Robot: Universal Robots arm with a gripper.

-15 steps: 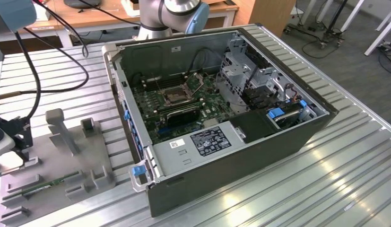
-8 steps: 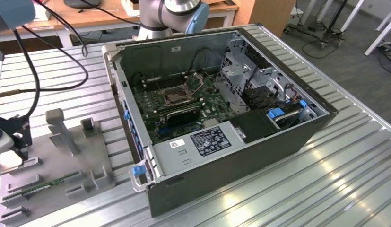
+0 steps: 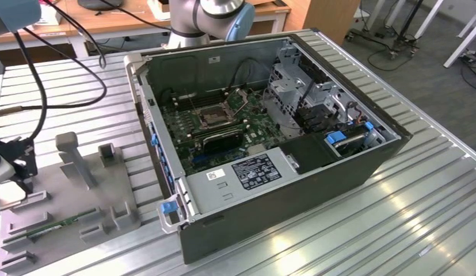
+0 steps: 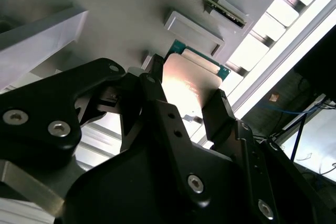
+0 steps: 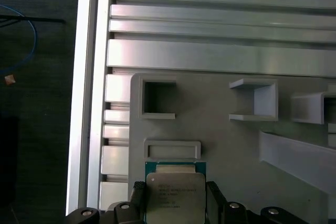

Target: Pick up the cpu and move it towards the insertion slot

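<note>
I count one cpu (image 5: 175, 200), pinched edge to edge by the gripper (image 5: 175, 186), at the grey tray (image 5: 220, 145). The tray holds one memory stick (image 3: 53, 226). One insertion slot (image 3: 210, 118) inside the case (image 3: 315, 192), well apart.

Silvery cpu (image 5: 175, 198), flat, over grey tray (image 5: 220, 145)

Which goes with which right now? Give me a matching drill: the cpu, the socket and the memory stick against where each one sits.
Things:
1. cpu
2. socket
3. memory stick

Places:
A. at the middle of the green motherboard, inside the open computer case
B. standing on edge in the grey tray's holders, at the exterior view's left
C. held between the fingers of the gripper

Pairs: 1-C, 2-A, 3-B.
</note>
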